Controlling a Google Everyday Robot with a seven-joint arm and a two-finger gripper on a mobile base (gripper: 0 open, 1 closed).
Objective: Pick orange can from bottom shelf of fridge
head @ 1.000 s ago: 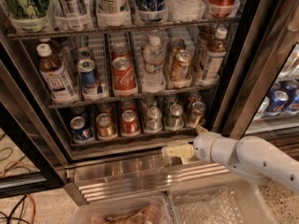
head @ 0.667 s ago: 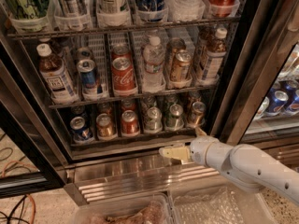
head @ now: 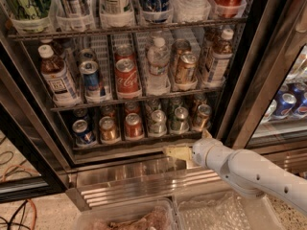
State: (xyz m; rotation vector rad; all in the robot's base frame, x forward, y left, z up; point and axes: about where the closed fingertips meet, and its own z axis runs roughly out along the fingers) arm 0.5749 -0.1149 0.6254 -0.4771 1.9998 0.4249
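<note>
bins: clear bins [head: 218, 210] sit at the bottom edge, nearest the camera.
arm: white arm [head: 254, 174] comes in from lower right and extends left toward the fridge [head: 240, 80].
gripper: the gripper [head: 173, 152] sits over the ribbed steel base [head: 129, 183], just in front of the bottom shelf [head: 139, 140] lip.
jaws: opening not readable from this angle; nothing seen in them.
orange can: the orange can [head: 202, 117] stands upright at the right end of the bottom shelf's front row, by the door frame. It is above and right of the gripper, not touching it.
row to its left: two silver-green cans, red-orange can [head: 133, 126], golden-amber can [head: 109, 129], blue can [head: 83, 132].
tier above: Coca-Cola can [head: 126, 75], water bottle [head: 158, 66].
</note>
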